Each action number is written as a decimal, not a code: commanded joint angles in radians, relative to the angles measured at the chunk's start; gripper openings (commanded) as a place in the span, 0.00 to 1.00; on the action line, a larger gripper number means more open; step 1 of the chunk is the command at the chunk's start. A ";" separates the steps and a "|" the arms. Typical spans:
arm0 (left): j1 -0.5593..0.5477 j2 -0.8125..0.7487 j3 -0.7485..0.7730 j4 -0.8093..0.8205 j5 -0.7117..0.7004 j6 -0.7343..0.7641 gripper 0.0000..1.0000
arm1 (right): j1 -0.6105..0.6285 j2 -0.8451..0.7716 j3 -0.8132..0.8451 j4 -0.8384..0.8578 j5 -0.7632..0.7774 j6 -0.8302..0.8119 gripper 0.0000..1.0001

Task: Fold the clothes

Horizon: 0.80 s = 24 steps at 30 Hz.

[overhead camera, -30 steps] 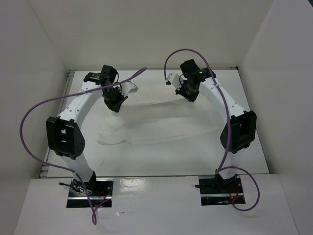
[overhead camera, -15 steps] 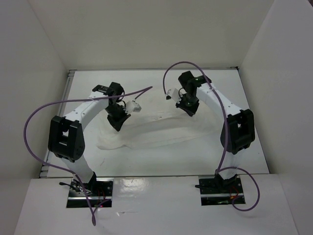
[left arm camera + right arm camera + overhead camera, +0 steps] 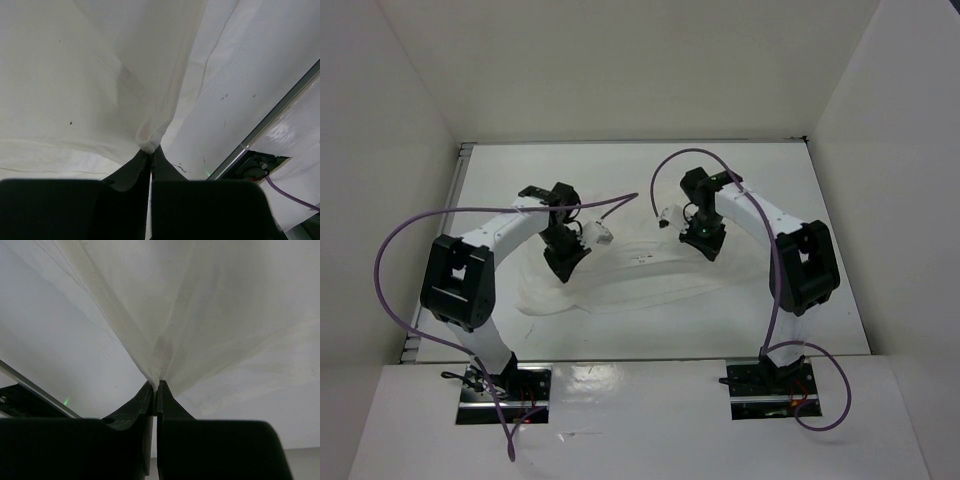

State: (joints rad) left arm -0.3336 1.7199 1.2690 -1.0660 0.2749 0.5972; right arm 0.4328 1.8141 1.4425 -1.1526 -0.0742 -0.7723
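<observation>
The clothes [image 3: 640,275], one thin white garment, lie across the middle of the white table in a long wrinkled band. My left gripper [image 3: 565,268] is shut on a pinch of the clothes [image 3: 150,142] near their left end. My right gripper [image 3: 708,245] is shut on a pinch of the clothes [image 3: 159,380] near their right end. In both wrist views the cloth fans out taut from the black fingertips. A small dark mark [image 3: 642,260] shows on the upper layer between the two grippers.
White walls enclose the table [image 3: 620,170] on three sides. A metal rail [image 3: 438,250] runs along its left edge; the rail [image 3: 270,122] in the left wrist view is the near edge. Purple cables [image 3: 390,260] loop off both arms.
Both grippers have come toward the near edge from the back of the table, each still gripping the clothes, drawing the far edge over the near part. The garment now forms a narrower band.
</observation>
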 commanded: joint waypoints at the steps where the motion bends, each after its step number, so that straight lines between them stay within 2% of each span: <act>1: -0.016 0.018 -0.020 -0.018 0.035 0.009 0.02 | 0.009 -0.018 -0.027 0.007 0.008 -0.002 0.01; 3: -0.025 0.027 -0.031 -0.018 0.044 0.000 0.08 | 0.009 0.000 -0.036 0.007 0.008 -0.002 0.14; 4: -0.025 0.027 -0.031 -0.018 0.044 0.000 0.18 | 0.009 0.001 -0.036 -0.004 0.008 -0.002 0.19; 5: -0.025 0.027 -0.031 -0.018 0.053 0.000 0.21 | 0.009 0.011 -0.036 -0.019 -0.002 -0.002 0.27; 6: -0.025 0.027 -0.040 -0.028 0.064 0.000 0.26 | 0.009 0.020 -0.036 -0.019 -0.003 -0.002 0.29; 7: -0.034 0.027 -0.040 -0.028 0.064 0.000 0.35 | 0.009 0.021 -0.036 -0.033 -0.012 -0.002 0.30; 11: -0.035 0.036 -0.040 -0.048 0.086 0.009 0.45 | 0.020 0.042 -0.036 -0.067 -0.030 -0.012 0.42; 14: -0.035 0.049 -0.040 -0.078 0.096 0.019 0.55 | 0.020 0.062 -0.036 -0.091 -0.030 -0.021 0.57; 17: -0.035 0.058 -0.002 -0.101 0.121 0.019 0.59 | 0.008 0.053 0.002 -0.095 -0.030 -0.030 0.61; 19: 0.010 0.058 0.082 -0.101 0.151 0.010 0.64 | -0.026 0.037 0.076 -0.070 -0.076 -0.030 0.66; 20: 0.033 0.058 0.116 -0.092 0.152 -0.011 0.73 | -0.048 0.037 0.106 -0.053 -0.091 -0.013 0.69; 21: 0.082 0.070 0.151 -0.083 0.167 -0.029 0.76 | -0.099 0.028 0.164 -0.006 -0.108 0.002 0.71; 22: 0.111 0.082 0.218 -0.074 0.190 -0.048 0.78 | -0.129 0.028 0.191 0.023 -0.145 0.022 0.76; 24: 0.198 0.127 0.310 -0.045 0.243 -0.095 0.81 | -0.210 0.068 0.266 0.086 -0.223 0.094 0.77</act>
State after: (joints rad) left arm -0.2436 1.8130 1.4551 -1.1381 0.4129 0.5636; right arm 0.3332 1.8725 1.5906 -1.1744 -0.1818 -0.7536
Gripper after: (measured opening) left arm 0.801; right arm 0.767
